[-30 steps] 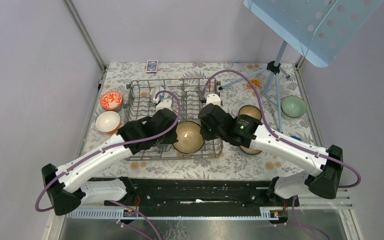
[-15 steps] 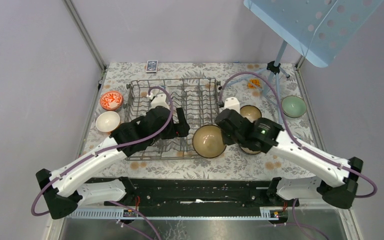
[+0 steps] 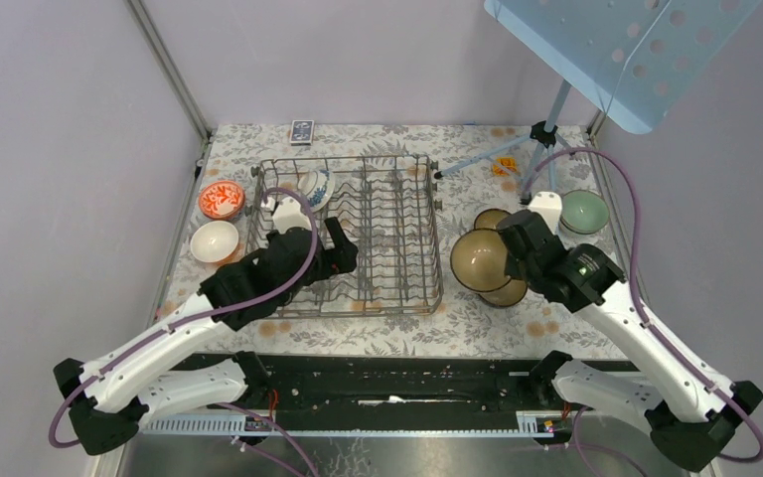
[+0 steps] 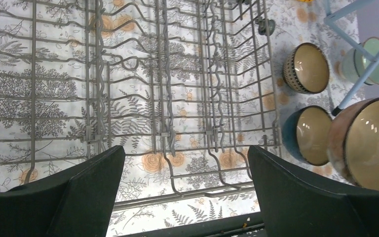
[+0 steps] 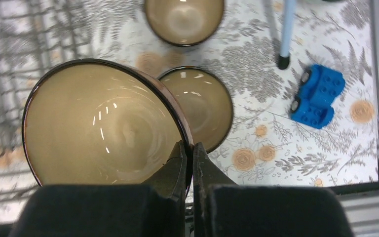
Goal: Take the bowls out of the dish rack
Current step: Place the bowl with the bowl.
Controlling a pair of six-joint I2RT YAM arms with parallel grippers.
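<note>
Covering the table, a floral cloth [image 3: 378, 333] lies between pale lilac walls [image 3: 60, 149]. The dish rack [image 3: 378, 238] sits mid-table and holds one blue-and-white bowl [image 3: 313, 186] at its far left corner. The left gripper [image 4: 185, 163] hangs over the rack, jaws spread wide and empty. The right gripper [image 5: 191, 153] pinches the rim of a large tan bowl [image 5: 103, 128], right of the rack and close by a smaller tan bowl [image 5: 202, 106]. Only the right wrist view shows a blue toy block [image 5: 318, 96].

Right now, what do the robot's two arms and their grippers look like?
The left arm and right arm match: white links, black joints and bases, a looping purple cable on each. The left gripper and right gripper have two matte black fingers each.
</note>
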